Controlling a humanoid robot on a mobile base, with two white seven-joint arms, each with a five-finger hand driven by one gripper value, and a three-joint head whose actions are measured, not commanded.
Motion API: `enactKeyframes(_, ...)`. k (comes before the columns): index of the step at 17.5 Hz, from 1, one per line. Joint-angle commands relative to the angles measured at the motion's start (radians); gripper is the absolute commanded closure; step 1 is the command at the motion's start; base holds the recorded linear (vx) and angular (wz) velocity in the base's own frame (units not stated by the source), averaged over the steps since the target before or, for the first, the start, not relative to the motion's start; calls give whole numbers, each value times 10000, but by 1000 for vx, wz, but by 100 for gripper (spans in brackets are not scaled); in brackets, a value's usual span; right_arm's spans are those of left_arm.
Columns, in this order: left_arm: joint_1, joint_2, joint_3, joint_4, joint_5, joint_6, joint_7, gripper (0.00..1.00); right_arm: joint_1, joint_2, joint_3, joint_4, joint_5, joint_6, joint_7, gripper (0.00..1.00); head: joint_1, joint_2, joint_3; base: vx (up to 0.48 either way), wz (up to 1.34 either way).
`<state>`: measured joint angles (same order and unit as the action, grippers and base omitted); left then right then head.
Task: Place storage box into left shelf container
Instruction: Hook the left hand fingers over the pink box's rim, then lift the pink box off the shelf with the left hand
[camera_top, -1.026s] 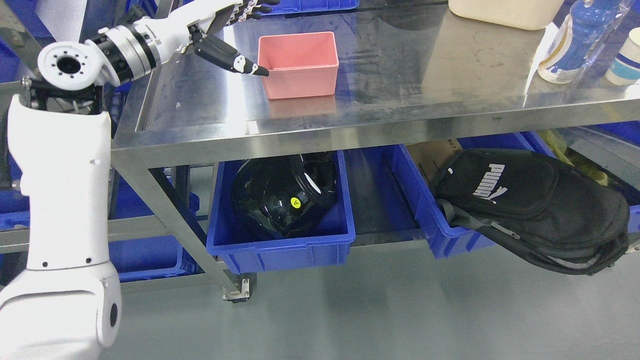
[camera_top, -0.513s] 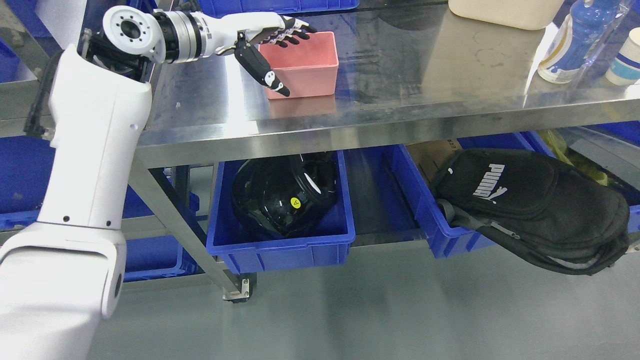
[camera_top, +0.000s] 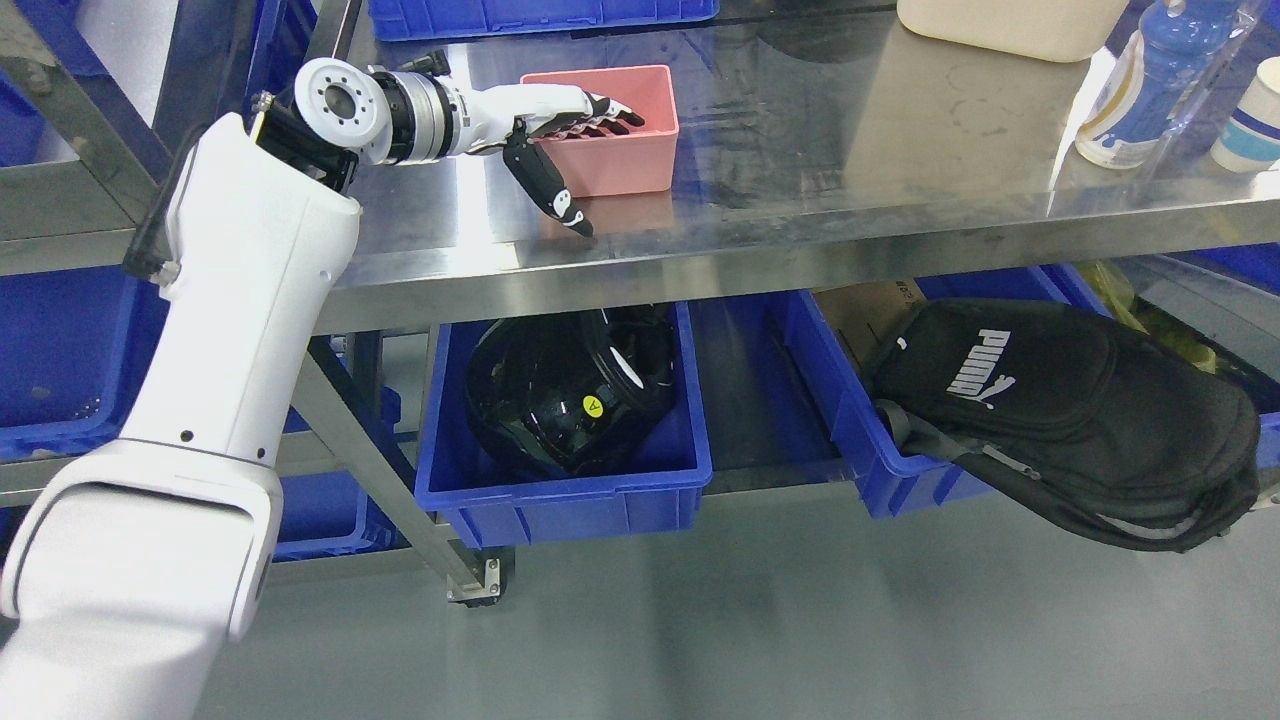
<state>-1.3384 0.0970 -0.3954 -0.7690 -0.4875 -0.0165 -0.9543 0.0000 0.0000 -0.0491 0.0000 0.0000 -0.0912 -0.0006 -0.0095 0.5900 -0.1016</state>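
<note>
Nearest the camera, at the lower left, the robot's white left arm (camera_top: 200, 420) rises from the bottom edge toward the steel table (camera_top: 800, 230). Under the table's front edge sit two blue bins: the left one (camera_top: 560, 500) holds a black helmet (camera_top: 560, 390), and a black bag (camera_top: 1070, 420) slumps over the right one (camera_top: 900, 480).

Up on the tabletop, the left hand (camera_top: 560, 125) reaches over the near left corner of the pink box (camera_top: 620, 150). Its fingers (camera_top: 600, 105) stretch out across the open top, their dark tips inside or just above the rim, while the thumb (camera_top: 550, 190) hangs down in front of the near wall, splayed wide. The hand is spread and holds nothing yet; the box stands upright on the table, well left of the middle.

The box looks like thin, stiff moulded plastic, empty and probably light, with smooth walls that could slip on the polished steel if pushed. A pinch over the near wall, fingers inside and thumb outside, seems the natural hold.

Farther back, a cream container (camera_top: 1010, 25), a blue bottle (camera_top: 1150, 80) and a paper cup (camera_top: 1250, 120) are cut off by the top and right edges. More blue bins (camera_top: 60, 350) show on the shelf at the far left, partly hidden by the arm. The right arm is out of view.
</note>
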Motion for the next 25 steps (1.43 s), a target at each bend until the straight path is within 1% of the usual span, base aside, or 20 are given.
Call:
enactKeyframes(1, 360, -311, -495, 772, -217, -111, 415, 31, 76, -175, 0, -175, -31, -8, 6, 0, 0, 0, 0, 0, 0)
enactKeyframes(2, 422, -311, -403, 772, -248, -142, 492, 37, 76, -175, 0, -175, -31, -8, 6, 0, 0, 0, 0, 0, 0)
enactKeyframes(3, 498, -311, -159, 756, -264, -264, 629, 47, 76, -175, 0, -175, -31, -8, 6, 0, 0, 0, 0, 0, 0)
enactKeyframes(5, 560, -311, 469, 771, -264, -1119, 661, 77, 76, -175, 0, -175, -31, -8, 6, 0, 0, 0, 0, 0, 0)
enactKeyframes(6, 606, -326, 1034, 878, -264, -1989, 661, 93, 76, -175, 0, -175, -31, -8, 6, 0, 0, 0, 0, -12, 120)
enactKeyframes(7, 698, -326, 1298, 1000, -264, -2302, 661, 98, 76, -175, 0, -175, -31, -8, 6, 0, 0, 0, 0, -12, 120)
enactKeyframes(8, 744, -341, 1407, 1002, -264, -2411, 692, 99, 76, -175, 0, -175, -31, -8, 6, 0, 0, 0, 0, -24, 210)
enactKeyframes(10, 760, -326, 1636, 971, -249, -2504, 875, 99, 76, -175, 0, -175, -31, -8, 6, 0, 0, 0, 0, -15, 113)
enactKeyframes(12, 699, -448, 2141, 880, -233, -2917, 1090, 99, 76, -175, 0, -175, -31, -8, 6, 0, 0, 0, 0, -3, 8)
enactKeyframes(14, 668, -571, 2968, 437, -218, -3179, 1320, 99, 76, -175, 0, -175, -31, -8, 6, 0, 0, 0, 0, 11, 5)
enactKeyframes(16, 759, -602, 3842, -283, -157, -3195, 1336, 99, 76, -175, 0, -175, -31, -8, 6, 0, 0, 0, 0, 0, 0)
enactKeyframes(18, 988, -796, 4716, -1004, -126, -3240, 1321, 99, 76, -175, 0, -175, -31, -8, 6, 0, 0, 0, 0, 0, 0)
enactKeyframes(20, 1387, -796, 5439, -1710, -110, -3622, 1229, 99, 76, -175, 0, -175, -31, -8, 6, 0, 0, 0, 0, 1, -69)
enactKeyframes(23, 2383, -796, 5610, -3288, 42, -3823, 1198, 100, 76, -175, 0, -175, -31, -8, 6, 0, 0, 0, 0, 1, -20)
enactKeyframes(25, 2996, -796, 5642, -4591, 257, -3854, 1198, 99, 76, -175, 0, -175, -31, -8, 6, 0, 0, 0, 0, 0, 0)
